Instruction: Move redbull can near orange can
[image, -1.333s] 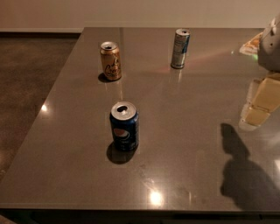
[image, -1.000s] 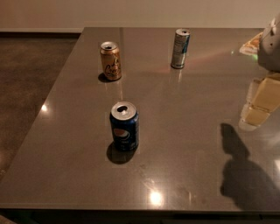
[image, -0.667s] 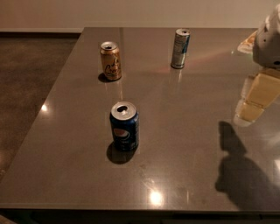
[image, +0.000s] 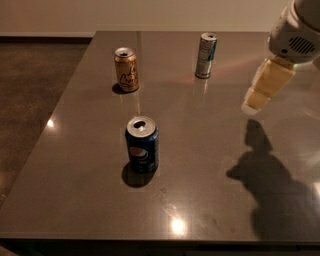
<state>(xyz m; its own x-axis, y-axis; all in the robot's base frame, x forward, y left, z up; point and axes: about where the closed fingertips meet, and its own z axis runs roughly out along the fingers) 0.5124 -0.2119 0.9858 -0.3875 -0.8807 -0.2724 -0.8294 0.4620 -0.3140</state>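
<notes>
The gripper (image: 254, 102), fully open, hangs right of the redbull can (image: 205, 55); best grasped mid-body, kept upright toward the orange can (image: 126, 69).

The redbull can (image: 205, 55) is slim and tall, silver and blue with a silver top. It stands upright toward the far side of the tabletop (image: 200, 165), right of the middle. The orange can (image: 126, 70) is wider, golden-orange with dark cursive lettering and a silver top. It also stands upright, to the left of the redbull can and a little nearer the camera. The two cans are well apart. The gripper (image: 252, 102) hangs above the tabletop to the right of the redbull can, nearer the camera, touching neither can.
</notes>
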